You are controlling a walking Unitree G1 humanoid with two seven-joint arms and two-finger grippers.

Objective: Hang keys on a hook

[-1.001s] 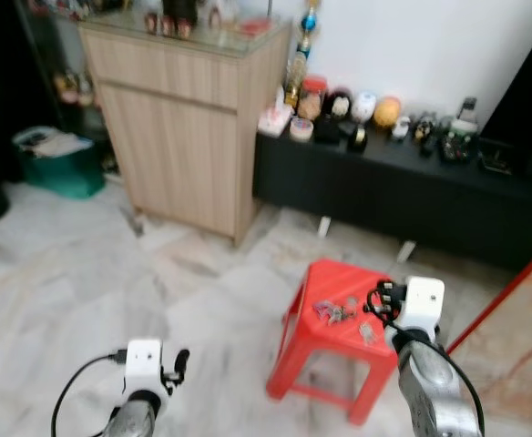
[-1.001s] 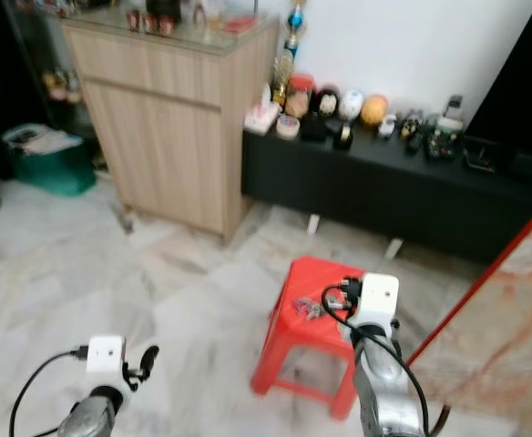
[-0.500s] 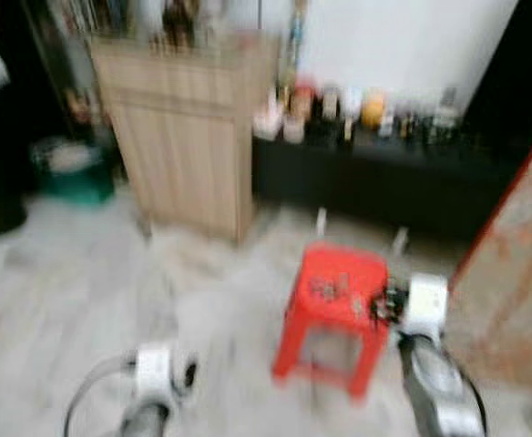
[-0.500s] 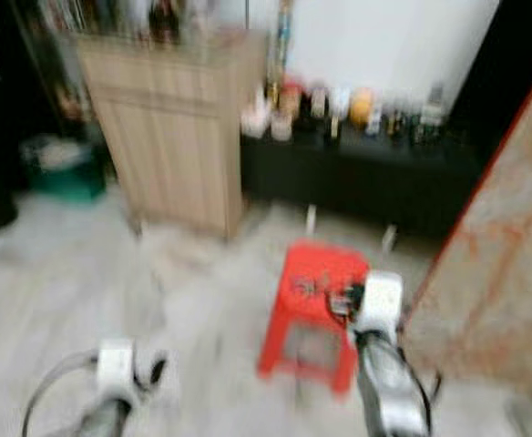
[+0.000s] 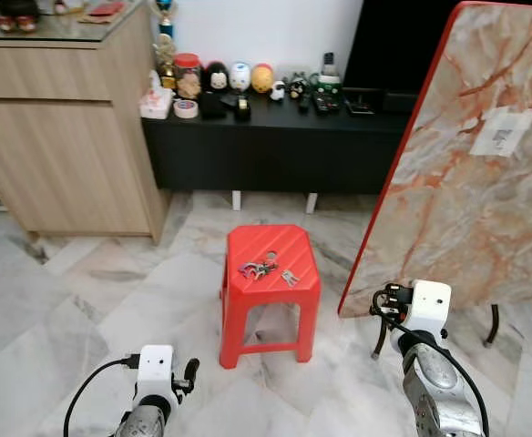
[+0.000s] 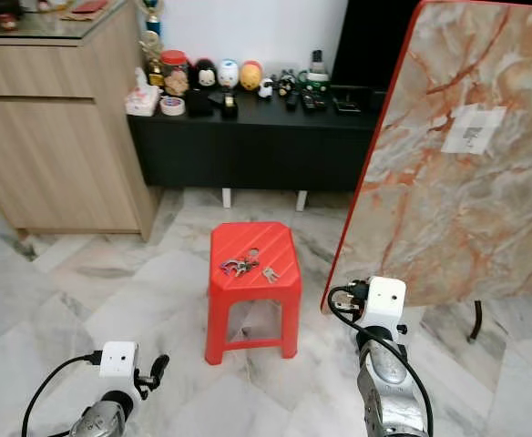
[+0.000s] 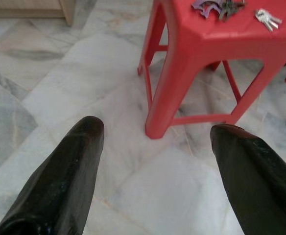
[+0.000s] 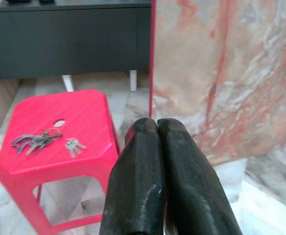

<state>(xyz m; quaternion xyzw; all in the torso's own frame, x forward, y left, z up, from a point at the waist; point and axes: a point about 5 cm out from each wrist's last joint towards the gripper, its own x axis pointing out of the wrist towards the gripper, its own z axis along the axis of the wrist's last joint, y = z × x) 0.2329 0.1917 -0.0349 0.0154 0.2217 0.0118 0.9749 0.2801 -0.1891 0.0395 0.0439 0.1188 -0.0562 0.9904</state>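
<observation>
Two key sets: large bunch (image 5: 258, 269) and small set (image 5: 289, 277), lying apart on red stool (image 5: 293, 246), within reach from above.
Left hand (image 7: 153, 142): released, fingers spread, low beside stool.
Right hand (image 8: 156, 128): clenched, empty.
Hook: not located.

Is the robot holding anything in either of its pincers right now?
No. The left pincer is open over the floor, the right pincer is shut on nothing, and the keys lie on the red stool.
</observation>
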